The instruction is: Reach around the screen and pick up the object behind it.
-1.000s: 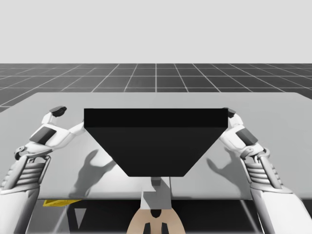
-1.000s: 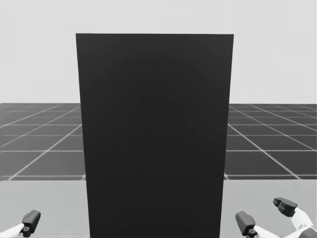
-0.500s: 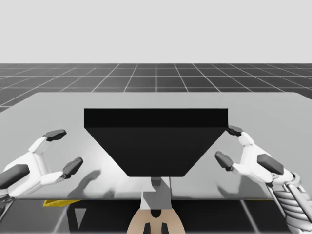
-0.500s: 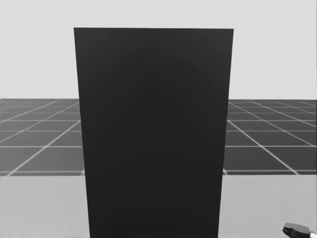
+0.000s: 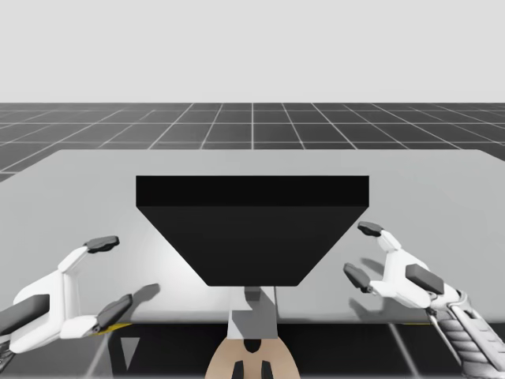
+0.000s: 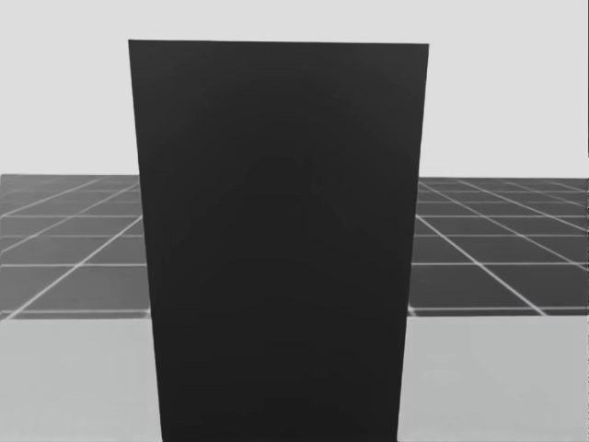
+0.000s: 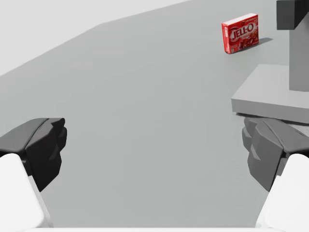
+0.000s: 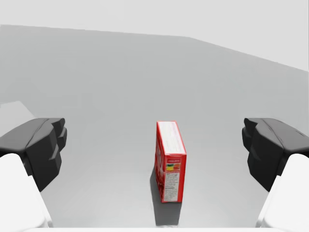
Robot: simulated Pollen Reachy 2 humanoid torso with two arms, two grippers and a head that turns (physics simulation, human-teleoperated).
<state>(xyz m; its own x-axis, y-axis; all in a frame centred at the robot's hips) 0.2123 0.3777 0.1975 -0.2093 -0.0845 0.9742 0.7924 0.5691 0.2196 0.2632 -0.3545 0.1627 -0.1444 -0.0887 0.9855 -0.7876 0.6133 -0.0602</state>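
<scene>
The red box (image 8: 170, 162) stands on edge on the tabletop (image 8: 120, 72) ahead of my right hand (image 8: 154, 145), opposite the gap between its wide-apart fingers, touching neither. My left hand (image 7: 154, 145), likewise spread, is well apart from it.

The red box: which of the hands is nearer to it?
Right. The red box stands close ahead of the right hand. From the left hand it is far ahead, past the screen's base.
</scene>
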